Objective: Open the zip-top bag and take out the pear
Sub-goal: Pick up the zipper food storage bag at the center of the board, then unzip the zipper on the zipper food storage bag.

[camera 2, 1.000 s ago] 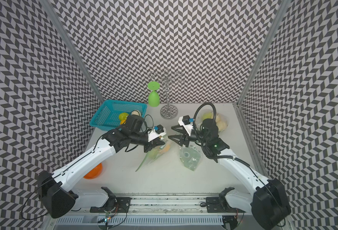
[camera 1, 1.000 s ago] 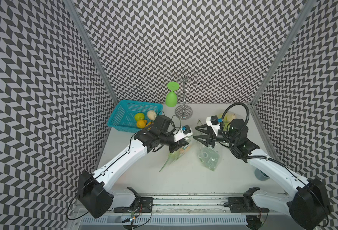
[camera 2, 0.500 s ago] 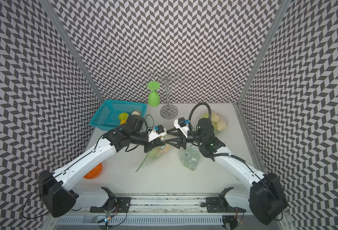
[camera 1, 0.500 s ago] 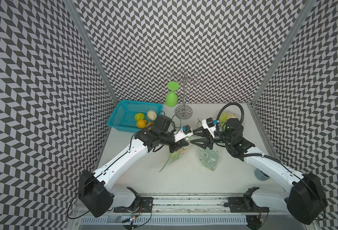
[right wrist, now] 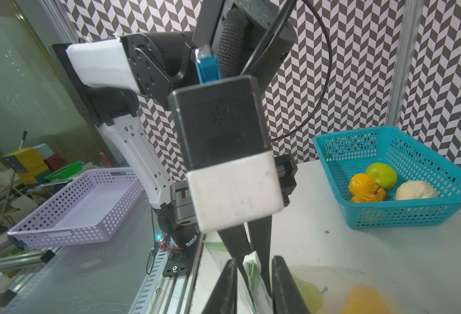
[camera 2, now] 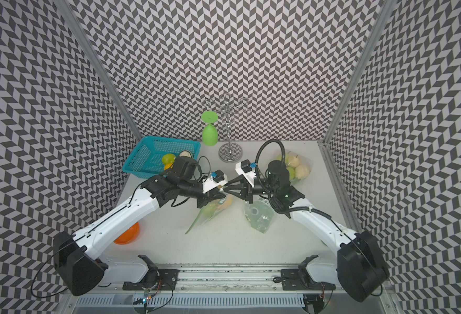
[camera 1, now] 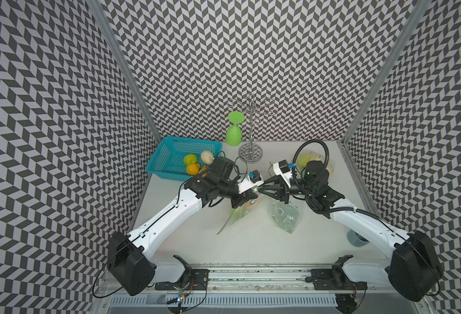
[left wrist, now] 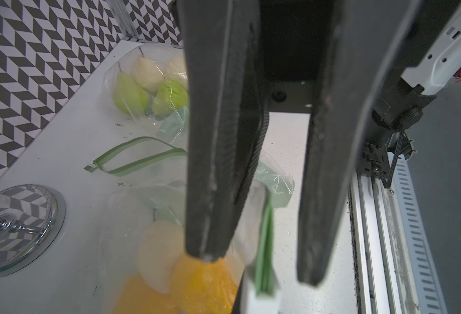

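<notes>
Your left fingers (right wrist: pixel 262 244) were shut tight on the top of the zip-top bag (camera 1: pixel 240 214), right at its white end tab (right wrist: pixel 251 259). The top was held up, and the low corner looked to be down on the bench (camera 1: pixel 251 258). The pear (left wrist: pixel 156 250) was inside the bag, next to some orange fruit (left wrist: pixel 202 288). Your right fingers (left wrist: pixel 210 163) were a little apart, one on each side of the green zip edge (left wrist: pixel 264 244), and not pressing on it yet.

I think the step was to grab the other side of the mouth and pull it open. To do it well, you needed to pinch only one thin lip, close by the zip, not both lips. Then you needed to pull slowly, straight away from the left fingers. A fast tug could have slipped the plastic out.

In both top views the two sets of fingers looked to meet at one spot, so no gap showed. The left wrist view showed the gap, with the zip in it. The right wrist view showed the left pinch on the tab, and a green fruit (right wrist: pixel 308 296) with a stalk low in the bag.
</notes>
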